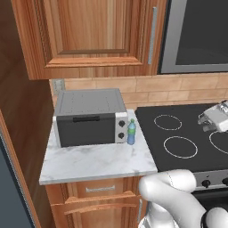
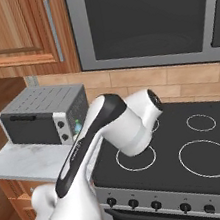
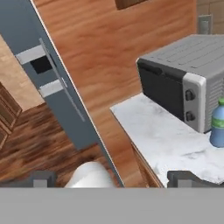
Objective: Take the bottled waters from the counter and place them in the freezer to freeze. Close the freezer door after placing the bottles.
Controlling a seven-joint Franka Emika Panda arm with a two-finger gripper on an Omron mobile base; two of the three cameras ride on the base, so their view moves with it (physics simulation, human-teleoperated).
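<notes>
Now reach phase: gripper (image 1: 217, 116) hovers over stovetop (image 1: 187, 133), well right of toaster oven (image 1: 89, 116); jaws wide, empty. Green-cap bottle (image 1: 132, 132) stands upright on counter (image 1: 98, 162), just beside oven's right end, by knobs. Second bottle not seen. Freezer door (image 3: 52, 83) left of oven, past wooden panel. Best approach bottle from front-right, clear of oven wall, fingers level astride body, close below cap.
</notes>
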